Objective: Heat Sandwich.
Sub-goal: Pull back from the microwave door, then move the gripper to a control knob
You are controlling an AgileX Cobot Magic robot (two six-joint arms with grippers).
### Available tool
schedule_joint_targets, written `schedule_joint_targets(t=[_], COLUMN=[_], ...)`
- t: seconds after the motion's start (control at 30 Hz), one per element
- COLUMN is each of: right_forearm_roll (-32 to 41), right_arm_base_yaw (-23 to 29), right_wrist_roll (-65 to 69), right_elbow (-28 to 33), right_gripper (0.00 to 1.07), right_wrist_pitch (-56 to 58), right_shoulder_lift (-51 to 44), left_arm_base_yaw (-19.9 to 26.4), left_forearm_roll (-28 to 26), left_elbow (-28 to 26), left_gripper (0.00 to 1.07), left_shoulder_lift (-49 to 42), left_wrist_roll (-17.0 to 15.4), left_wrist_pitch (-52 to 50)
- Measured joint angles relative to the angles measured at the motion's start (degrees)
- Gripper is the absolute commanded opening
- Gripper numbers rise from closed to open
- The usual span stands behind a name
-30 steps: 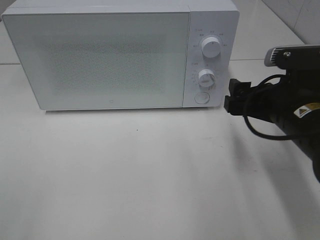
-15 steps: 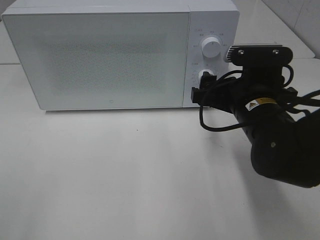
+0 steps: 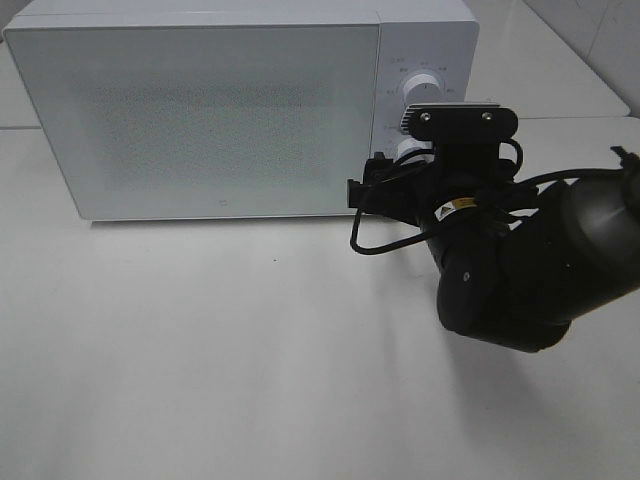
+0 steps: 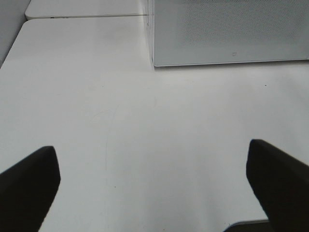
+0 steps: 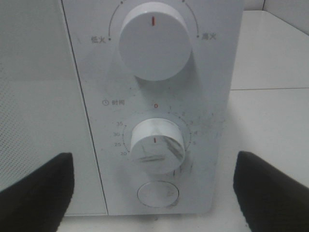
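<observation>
The right gripper (image 5: 153, 183), jaws spread wide, is facing the microwave (image 3: 200, 110) and its lower dial (image 5: 155, 146), while the left gripper (image 4: 154, 188) is hanging open-jawed above the white table (image 4: 145, 130).

Seen from above, the right arm (image 3: 510, 275) covers the microwave's (image 3: 200, 110) round button (image 5: 158, 193).

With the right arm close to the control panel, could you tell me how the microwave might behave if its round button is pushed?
The microwave is a large box sitting flat on the table, so it probably will not tip. The table looks smooth, so a hard push might slide it back. The round button sits low, favouring sliding over tipping.
</observation>
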Motion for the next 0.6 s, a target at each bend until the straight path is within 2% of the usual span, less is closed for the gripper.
schedule_joint_targets(t=[0.6], right_forearm_roll=[-3.3], right_arm_base_yaw=[-4.8], right_wrist_roll=[2.6], right_elbow=[-7.5], right_gripper=[0.8], right_wrist_pitch=[0.7], right_shoulder_lift=[7.3], left_arm_base_yaw=[0.0], left_forearm_roll=[0.0], left_elbow=[0.0], left_gripper=[1.03], left_shoulder_lift=[0.0], left_wrist_roll=[0.0], left_wrist_pitch=[0.0])
